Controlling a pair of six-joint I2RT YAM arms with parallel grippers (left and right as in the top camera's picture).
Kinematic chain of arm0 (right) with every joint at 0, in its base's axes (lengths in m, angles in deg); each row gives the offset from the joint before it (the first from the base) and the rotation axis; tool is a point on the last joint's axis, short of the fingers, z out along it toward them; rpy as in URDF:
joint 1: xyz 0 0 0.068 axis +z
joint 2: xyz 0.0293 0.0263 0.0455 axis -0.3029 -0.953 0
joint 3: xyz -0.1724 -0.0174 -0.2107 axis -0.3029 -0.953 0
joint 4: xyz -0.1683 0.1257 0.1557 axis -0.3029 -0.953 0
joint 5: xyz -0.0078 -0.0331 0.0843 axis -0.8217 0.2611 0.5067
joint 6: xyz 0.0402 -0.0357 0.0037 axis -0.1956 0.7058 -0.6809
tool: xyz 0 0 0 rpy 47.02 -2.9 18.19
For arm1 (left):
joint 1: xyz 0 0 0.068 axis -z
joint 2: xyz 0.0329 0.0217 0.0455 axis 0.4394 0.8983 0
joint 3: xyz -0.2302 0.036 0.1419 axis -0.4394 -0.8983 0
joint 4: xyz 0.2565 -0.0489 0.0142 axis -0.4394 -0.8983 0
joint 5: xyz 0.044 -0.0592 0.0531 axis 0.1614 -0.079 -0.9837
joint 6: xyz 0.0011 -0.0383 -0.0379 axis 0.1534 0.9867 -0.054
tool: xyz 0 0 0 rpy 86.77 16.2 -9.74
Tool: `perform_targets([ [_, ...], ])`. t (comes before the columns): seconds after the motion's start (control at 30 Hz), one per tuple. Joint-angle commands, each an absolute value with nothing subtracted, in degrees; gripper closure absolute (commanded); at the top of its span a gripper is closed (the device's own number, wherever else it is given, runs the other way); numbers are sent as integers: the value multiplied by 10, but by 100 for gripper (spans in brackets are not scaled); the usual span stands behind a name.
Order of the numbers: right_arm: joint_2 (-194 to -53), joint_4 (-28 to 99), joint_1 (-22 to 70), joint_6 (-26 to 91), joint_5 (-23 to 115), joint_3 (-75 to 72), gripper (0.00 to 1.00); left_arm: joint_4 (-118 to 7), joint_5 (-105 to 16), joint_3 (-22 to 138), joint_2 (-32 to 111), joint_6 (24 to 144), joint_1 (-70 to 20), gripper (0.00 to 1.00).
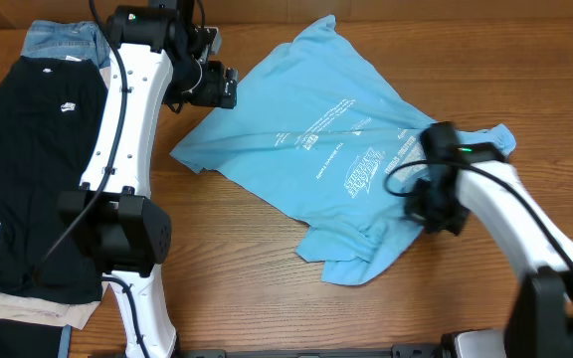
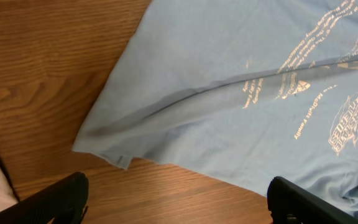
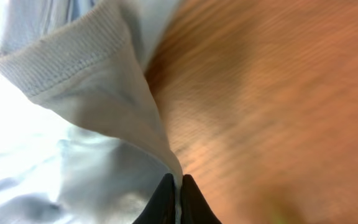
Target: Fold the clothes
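Note:
The clothes, a light sky-blue T-shirt [image 1: 316, 139] with white print, lie crumpled across the middle of the wooden table. My right gripper [image 1: 436, 209] sits at the shirt's right side, near the collar. In the right wrist view it [image 3: 178, 186] is shut on a thin fold of the blue fabric [image 3: 104, 99] beside the ribbed collar. My left gripper [image 1: 217, 85] hovers at the shirt's upper left edge. Seen from the left wrist, it [image 2: 176, 202] stands open above bare wood, with the shirt's corner [image 2: 120, 158] just ahead of the fingers [image 2: 61, 196].
A black T-shirt [image 1: 33, 149] with a small white logo lies at the far left, over blue jeans [image 1: 63, 40] and a beige cloth [image 1: 28, 303]. The left arm's white link [image 1: 127, 119] stretches between that pile and the blue shirt.

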State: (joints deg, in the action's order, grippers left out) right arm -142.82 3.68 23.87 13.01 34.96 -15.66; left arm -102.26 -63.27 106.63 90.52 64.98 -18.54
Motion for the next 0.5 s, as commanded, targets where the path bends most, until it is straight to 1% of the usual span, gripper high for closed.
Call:
perform_targets([
  [0.0, -1370, 11, 197, 121, 349, -151, 96, -1016, -623, 1064, 910, 630, -180, 5],
  [0.1, -1359, -22, 157, 121, 330, -151, 96, -1014, -624, 1064, 910, 626, -180, 5],
  [0.2, -1359, -43, 139, 121, 325, -152, 96, -1015, -624, 1064, 910, 623, -180, 5],
  [0.47, -1345, -95, 137, 117, 327, -152, 96, -1016, -624, 1064, 910, 612, -180, 6],
])
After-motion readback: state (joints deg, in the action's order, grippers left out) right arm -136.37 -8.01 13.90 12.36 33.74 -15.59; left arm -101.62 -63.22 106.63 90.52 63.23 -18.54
